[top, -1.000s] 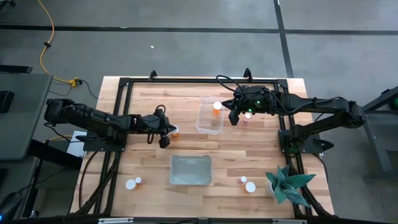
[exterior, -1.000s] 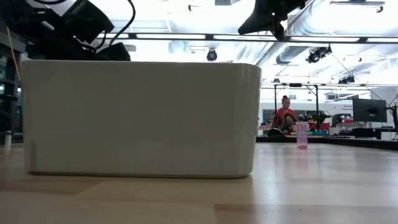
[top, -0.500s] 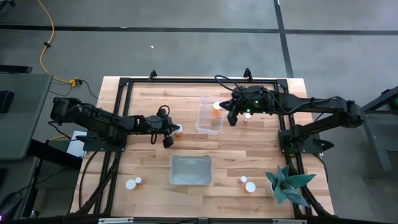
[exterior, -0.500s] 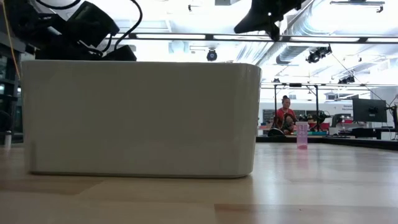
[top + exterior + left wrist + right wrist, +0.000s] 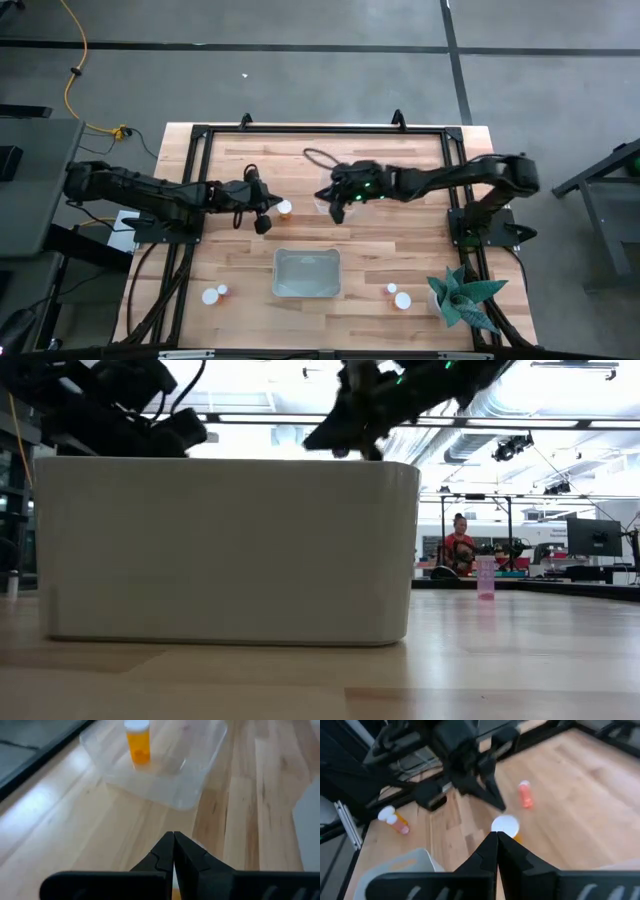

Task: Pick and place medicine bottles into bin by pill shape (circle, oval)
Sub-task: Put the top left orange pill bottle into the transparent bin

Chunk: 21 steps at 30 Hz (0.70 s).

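One medicine bottle (image 5: 284,208), white cap on an orange body, stands upright on the wood. My left gripper (image 5: 173,836) is shut, and the bottle (image 5: 505,826) sits right under its tips. My right gripper (image 5: 496,836) is shut too. It hangs over the clear bin (image 5: 320,196), pointing at that bottle and holding nothing. An orange bottle (image 5: 137,742) stands on the clear bin's floor (image 5: 165,775). The high view hides it under my right arm. My left gripper's shut fingers (image 5: 490,795) slant down from the table's left, over the bottle's white cap (image 5: 505,825). In the left wrist view the fingers cover the bottle, so I cannot tell whether they touch it.
A white bin (image 5: 307,273) stands near the front edge and fills the low view (image 5: 225,550). Bottles lie at the front left (image 5: 211,295) and front right (image 5: 402,299). A pink bottle (image 5: 486,577) stands farther back. A potted plant (image 5: 462,300) is at the front right corner.
My right gripper has swung toward the table's left and down. It went from beside the clear bin's right side to over the bin, nearer the left gripper's bottle, and has stayed shut. The bottle by my left gripper has kept its place.
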Each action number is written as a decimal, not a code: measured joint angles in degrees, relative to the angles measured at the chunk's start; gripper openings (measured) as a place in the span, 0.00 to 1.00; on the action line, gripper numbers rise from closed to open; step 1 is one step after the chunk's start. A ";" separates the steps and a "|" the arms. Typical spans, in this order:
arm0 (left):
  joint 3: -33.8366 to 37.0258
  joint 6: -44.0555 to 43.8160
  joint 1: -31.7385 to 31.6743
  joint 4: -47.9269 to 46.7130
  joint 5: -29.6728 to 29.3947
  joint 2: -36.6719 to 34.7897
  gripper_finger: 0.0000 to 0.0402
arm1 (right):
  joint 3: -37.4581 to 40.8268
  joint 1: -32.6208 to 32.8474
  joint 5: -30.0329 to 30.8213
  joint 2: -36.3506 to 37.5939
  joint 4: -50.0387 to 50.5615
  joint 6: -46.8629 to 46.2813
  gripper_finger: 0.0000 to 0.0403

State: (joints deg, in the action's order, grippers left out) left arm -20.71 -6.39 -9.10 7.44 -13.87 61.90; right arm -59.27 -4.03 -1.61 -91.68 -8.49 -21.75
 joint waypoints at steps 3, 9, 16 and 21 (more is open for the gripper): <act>0.09 0.28 0.00 -2.29 2.06 -0.53 0.00 | 0.00 0.43 -1.88 -5.52 -5.77 -1.87 0.00; 0.52 1.05 0.00 -2.09 3.84 1.43 0.00 | -0.03 0.72 -2.19 -14.30 -14.48 -5.73 0.00; 0.46 1.53 0.00 -1.59 3.97 3.27 0.00 | -8.32 0.70 -2.73 -22.68 -14.16 -5.37 0.00; 0.46 1.55 0.00 -1.61 3.77 3.27 0.00 | -14.36 0.28 -3.02 -27.27 -8.64 -3.94 0.00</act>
State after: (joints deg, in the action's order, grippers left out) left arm -20.25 -4.84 -9.10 5.82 -10.10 65.17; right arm -73.62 -3.75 -4.62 -118.95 -17.13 -25.69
